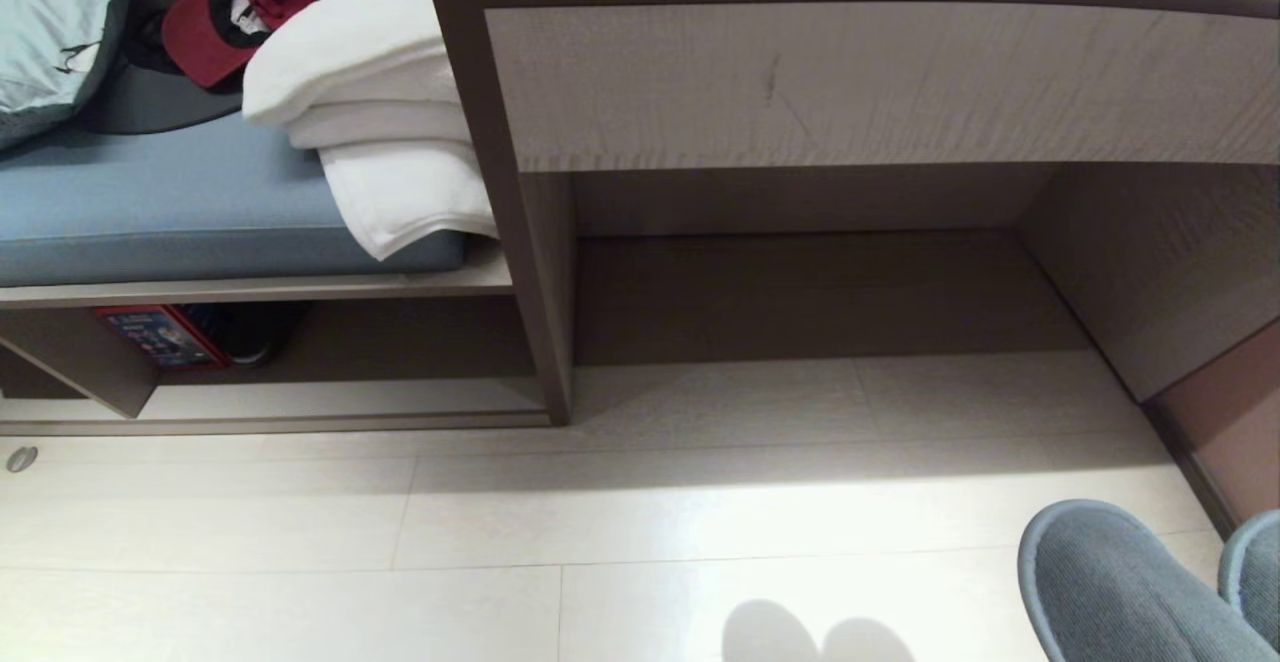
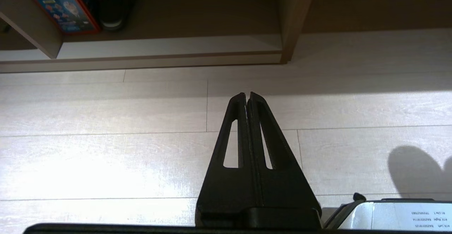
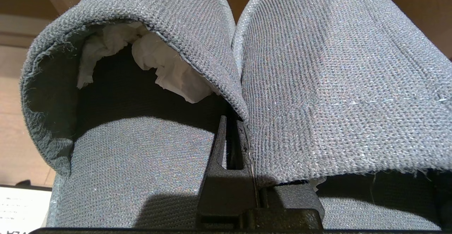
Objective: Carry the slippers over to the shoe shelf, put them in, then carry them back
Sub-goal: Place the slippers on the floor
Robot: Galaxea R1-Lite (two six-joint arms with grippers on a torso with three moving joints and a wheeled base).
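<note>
- The slippers (image 3: 289, 85) are a grey knit pair, side by side with their inner edges together; in the head view only their rounded toes (image 1: 1110, 582) show, above the pale floor (image 1: 500, 522), out in front of the desk recess and to the right of the shoe shelf.
- The right gripper (image 3: 235, 128) is clamped on the slippers: its black fingers (image 3: 220, 145) are pressed together over the fabric where the two uppers meet (one finger lies inside the open mouth of one slipper).
- That slipper's toe is stuffed with crumpled white paper (image 3: 166, 68).
- The shoe shelf (image 1: 330, 397) is the low cubby with a pale base board, under a blue cushion (image 1: 180, 202); the slippers are well apart from it, not in it.
- Inside the shoe shelf, towards its left end, stands a red and blue box (image 1: 160, 335) with a dark shoe (image 1: 250, 337) just beside it.
- Folded white towels (image 1: 380, 112) lie stacked on the cushion above the shelf, against the upright side panel (image 1: 540, 272) that bounds the shelf's right end.
- A red cap (image 1: 210, 32) lies behind the towels.
- The left gripper (image 2: 248, 96) hangs over the floor in front of the shelf's right end, its two black fingers closed tip to tip with nothing between them.
</note>
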